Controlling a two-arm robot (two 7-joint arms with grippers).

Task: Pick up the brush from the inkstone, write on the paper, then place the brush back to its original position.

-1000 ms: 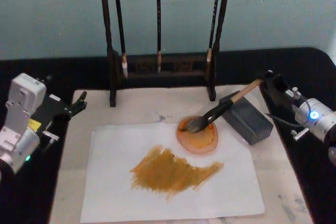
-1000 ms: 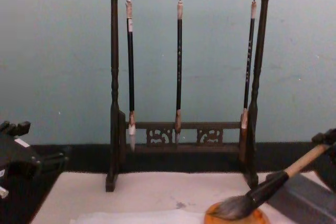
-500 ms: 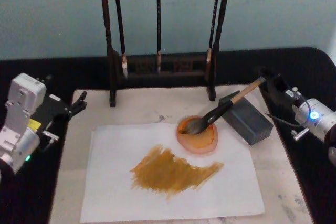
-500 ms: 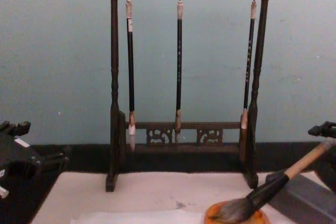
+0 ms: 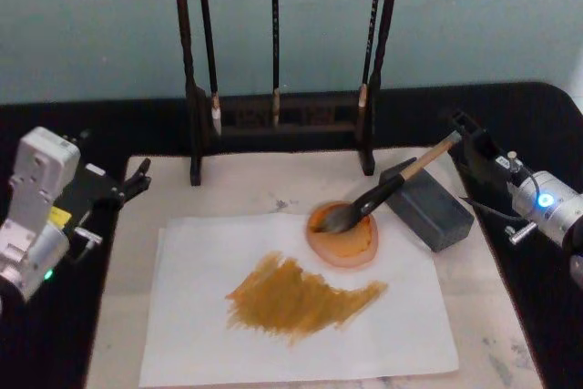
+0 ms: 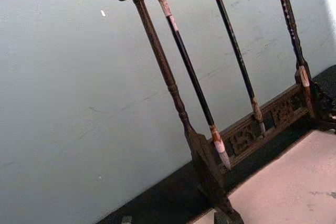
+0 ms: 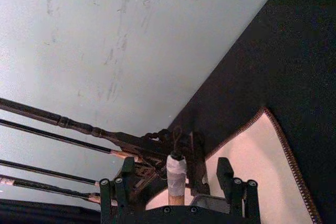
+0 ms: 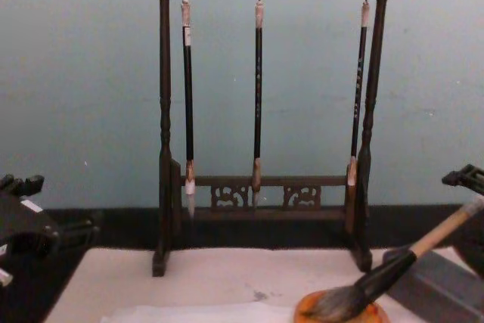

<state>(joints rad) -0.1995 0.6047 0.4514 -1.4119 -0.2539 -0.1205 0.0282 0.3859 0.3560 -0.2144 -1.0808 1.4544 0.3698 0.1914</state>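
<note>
Half cut off at right, the right gripper (image 5: 465, 132) spreads its fingers (image 7: 244, 198) around the white cap of the thick tan-handled brush (image 5: 392, 184), gripping nothing. The left gripper (image 5: 135, 179) idles lower left.

- The back wall (image 8: 76, 73) is plain pale blue-green, kinda scuffed, with a few white specks.
- The black table (image 5: 519, 107) runs right up to the wall.
- A dark carved wooden rack (image 8: 164, 111) stands at the back of the table, close to the wall.
- Light's soft and even.
</note>
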